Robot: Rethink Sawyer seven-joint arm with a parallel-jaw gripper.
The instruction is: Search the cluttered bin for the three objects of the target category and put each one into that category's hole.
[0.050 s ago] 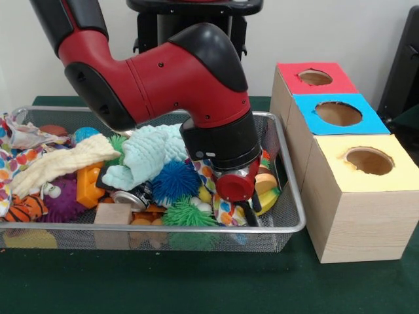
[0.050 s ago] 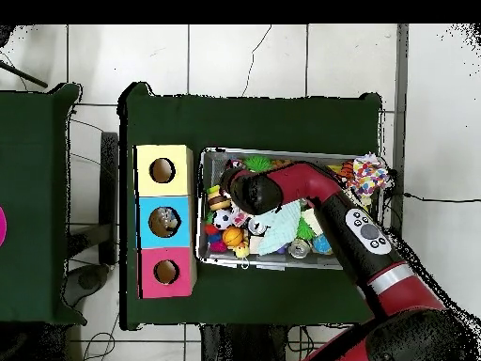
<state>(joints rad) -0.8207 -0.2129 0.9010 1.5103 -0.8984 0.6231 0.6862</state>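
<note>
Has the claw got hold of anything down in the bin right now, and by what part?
Cannot be told: the claw is down among the toys at the wire bin's box-side end, and its tips are buried in clutter.

Red (image 1: 315,78), blue (image 1: 338,113), yellow (image 1: 368,161) box tops; mint cloth (image 1: 152,152); dark green table (image 1: 196,281).

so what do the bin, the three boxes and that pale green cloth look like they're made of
The bin looks like metal wire mesh with a smooth, shiny silver rim. The three boxes appear to be light wood or wood-look board, going by the grain on their sides, with matte red, blue and yellow tops that may be paper or foam. The pale green cloth looks like soft, nubby terry or chenille.
</note>
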